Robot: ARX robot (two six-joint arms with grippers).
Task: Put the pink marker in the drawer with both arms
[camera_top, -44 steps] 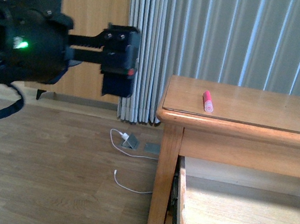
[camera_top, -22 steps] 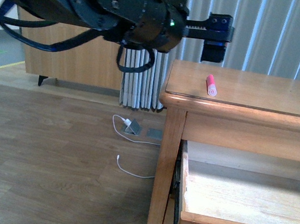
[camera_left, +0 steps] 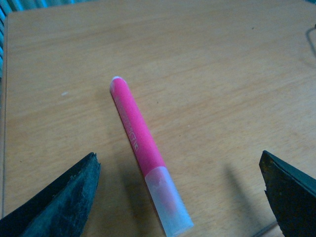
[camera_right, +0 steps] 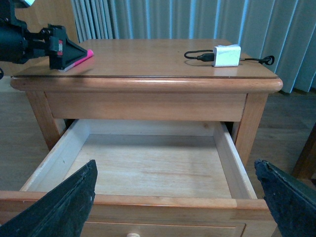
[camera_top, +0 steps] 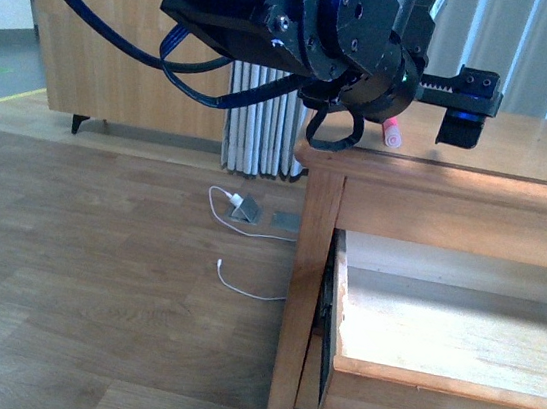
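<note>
Front view: the left arm (camera_top: pixel 318 19) has swung further right over the cabinet top (camera_top: pixel 540 169) than half a second ago, and its wrist half hides the marker (camera_top: pixel 392 134), which lies unmoved on the top above the open drawer (camera_top: pixel 438 337). Left wrist view: this shows the left gripper (camera_left: pixel 178 158) with jaws wide apart, the marker lying flat between them, untouched. Right wrist view: the right gripper (camera_right: pixel 175 165), jaws apart, faces the drawer, whose visible floor is bare, and only here a white charger (camera_right: pixel 227 55) shows on the top.
</note>
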